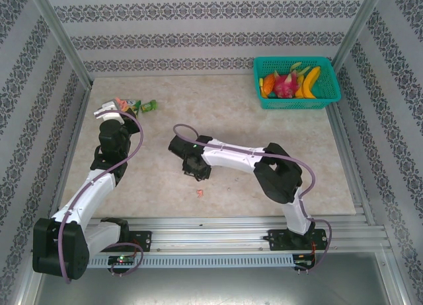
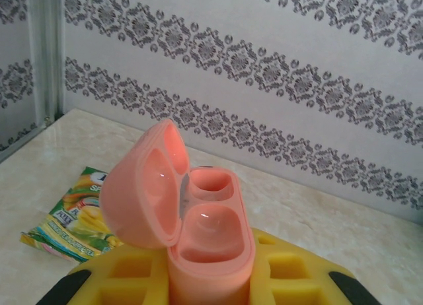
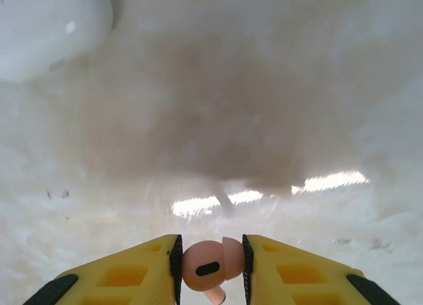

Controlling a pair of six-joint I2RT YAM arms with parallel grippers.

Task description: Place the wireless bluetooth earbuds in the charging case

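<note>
Right fingers (image 3: 297, 273) pinch pink earbud (image 3: 205, 265) bulb: tiny, light, slippery, well apart from case (image 2: 213, 242); left fingers (image 2: 294, 272) clamp case body, lid open.

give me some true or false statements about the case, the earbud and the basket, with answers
1. The pink case in the left hand has its lid open. True.
2. Both wells of the case hold earbuds. False: both are empty.
3. The right hand is shut on a pink earbud. True.
4. The green basket stands at the far left corner of the table. False: it stands at the far right corner.
</note>
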